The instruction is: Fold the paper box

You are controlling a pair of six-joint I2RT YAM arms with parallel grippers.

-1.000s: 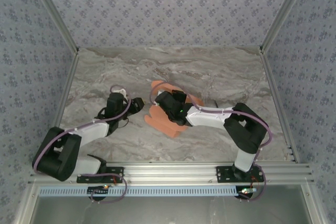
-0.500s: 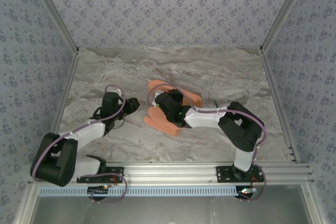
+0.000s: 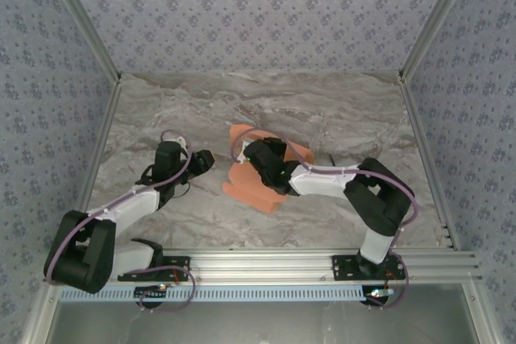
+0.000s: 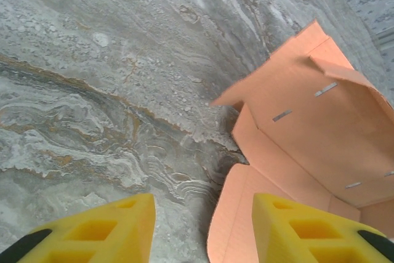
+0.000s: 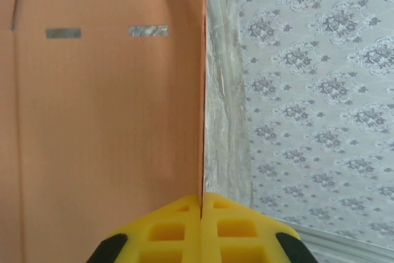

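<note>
The right claw (image 5: 201, 206) is pinching shut on a thin upright edge of the paper box (image 5: 104, 121), its two yellow fingers (image 5: 237, 226) pressing together with the card sandwiched between them. In the top view this claw (image 3: 262, 155) is sitting over the middle of the box (image 3: 248, 192), which is lying near the centre of the marble table (image 3: 339, 110), slightly toward the near side. The left claw (image 4: 203, 207) is standing about half open, its yellow fingers (image 4: 117, 226) spread apart above the marble, gripping nothing; a flap of the box (image 4: 320, 127) is showing just beside its right finger, and whether the two are touching cannot be told. From above, the left claw (image 3: 205, 160) is hanging just left of the box. Compared with a second ago, the left arm is sitting with its elbow swung farther to the near left and its claw drawn back a little to the left, away from the card, while its opening is looking much the same. The right claw is keeping its pinch, and the box is lying in nearly the same spot, with its far flap slightly shifted. The box itself is lying partly folded and open: one slotted panel is rising as a wall, with flaps splaying outward around it and bare orange card showing inside. The patterned wall (image 5: 308, 90) is standing behind the table's edge.
</note>
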